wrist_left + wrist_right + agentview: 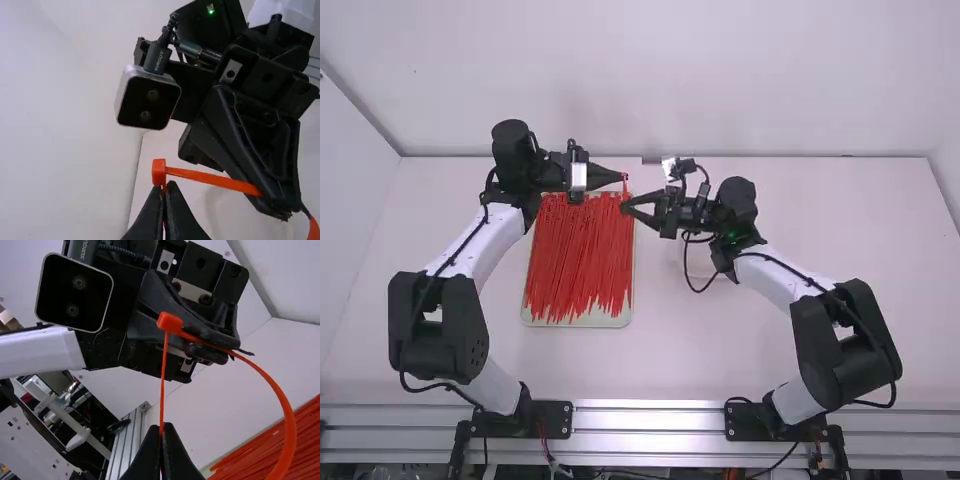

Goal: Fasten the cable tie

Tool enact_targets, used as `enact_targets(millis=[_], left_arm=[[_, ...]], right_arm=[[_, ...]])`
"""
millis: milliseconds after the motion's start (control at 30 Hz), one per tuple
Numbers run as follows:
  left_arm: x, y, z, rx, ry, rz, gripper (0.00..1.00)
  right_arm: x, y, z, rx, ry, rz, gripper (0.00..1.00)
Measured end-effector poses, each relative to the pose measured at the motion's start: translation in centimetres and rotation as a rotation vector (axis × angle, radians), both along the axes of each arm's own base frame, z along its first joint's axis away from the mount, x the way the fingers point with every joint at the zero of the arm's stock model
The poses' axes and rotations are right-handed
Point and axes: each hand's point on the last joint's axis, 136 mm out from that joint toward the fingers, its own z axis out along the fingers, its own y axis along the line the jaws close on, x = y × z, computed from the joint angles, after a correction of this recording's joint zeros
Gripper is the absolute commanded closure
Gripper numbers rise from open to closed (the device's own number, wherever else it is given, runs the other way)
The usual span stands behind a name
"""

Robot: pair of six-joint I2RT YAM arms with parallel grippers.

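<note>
Thin red cable tie [163, 380], bent into a curve, held in mid-air.

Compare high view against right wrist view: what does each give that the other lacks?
High view adds the tray rim, and the left arm and right arm base to wrist. Right wrist view adds the cable tie head close up, its strap running into the shut right gripper, the rest curving out past the left gripper. Shared: both grippers at that tie, plus the pile of red ties.

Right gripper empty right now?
No, the right gripper is pinched shut on the strap of the red cable tie.
</note>
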Motion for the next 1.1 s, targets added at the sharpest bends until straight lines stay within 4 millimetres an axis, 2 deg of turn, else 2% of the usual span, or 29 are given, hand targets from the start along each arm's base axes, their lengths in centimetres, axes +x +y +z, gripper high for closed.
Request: enact_targets(millis=[267,600,1100], left_arm=[[0.0,0.0,-0.1,0.0,0.003,-0.002,0.98],[-0.8,-0.1,0.0,-0.004,0.002,-0.044,0.98],[-0.9,-0.5,0.0,-0.004,0.005,-0.053,0.98]], right_arm=[[0.3,0.0,0.1,0.003,0.003,-0.017,1.0],[0.2,-0.2,1.9,0.057,-0.063,-0.027,1.0],[0.9,-0.2,2.3,0.073,-0.053,-0.072,1.0]])
